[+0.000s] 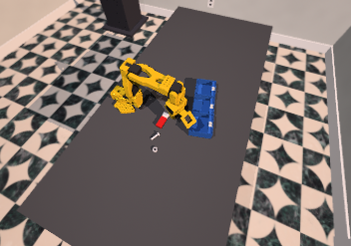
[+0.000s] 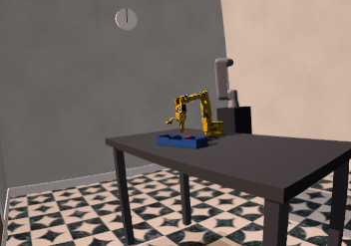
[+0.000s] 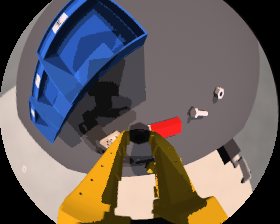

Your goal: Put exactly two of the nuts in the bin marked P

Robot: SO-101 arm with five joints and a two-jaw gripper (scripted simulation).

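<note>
Wrist view: the claw (image 3: 139,140) is nearly closed, pinching a small dark nut (image 3: 139,136) held up above the desk (image 1: 150,189). The blue bin (image 1: 203,108), a row of compartments, lies just beside the claw; no marking on it can be read. A red block (image 1: 162,122) lies on the bin's near side, then a small bolt (image 1: 155,135) and a second nut (image 1: 155,149), each farther from the bin.

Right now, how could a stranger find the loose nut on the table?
Start at the long blue bin beside the yellow arm, then look toward the near table edge, past the red block. Two small metal parts lie there: the bolt is elongated, while the nut, farther out, is a tiny ring.
</note>
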